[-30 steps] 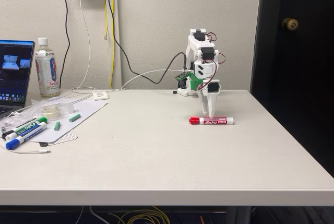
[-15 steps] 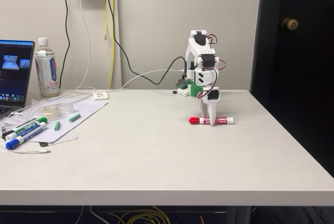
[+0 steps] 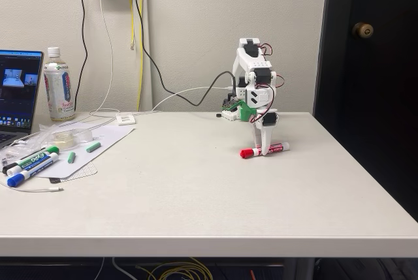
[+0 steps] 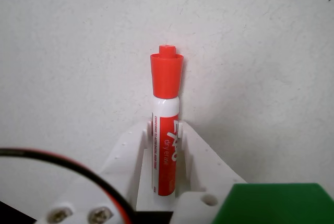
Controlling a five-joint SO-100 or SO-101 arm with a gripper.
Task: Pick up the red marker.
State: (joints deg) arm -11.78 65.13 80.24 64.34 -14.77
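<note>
The two white fingers [image 4: 166, 145] pinch the red marker [image 4: 166, 130] at its label band, one finger on each side. In fixed view the marker [image 3: 264, 150] is turned, red cap nearer the camera w/ white end farther back, still on the table [image 3: 196, 188].

My setup's on a plain off-white table [image 3: 196, 195] against a beige wall [image 3: 196, 25], cables [image 3: 140, 38] hanging down it, dark door [image 3: 372, 64] on the right.
</note>
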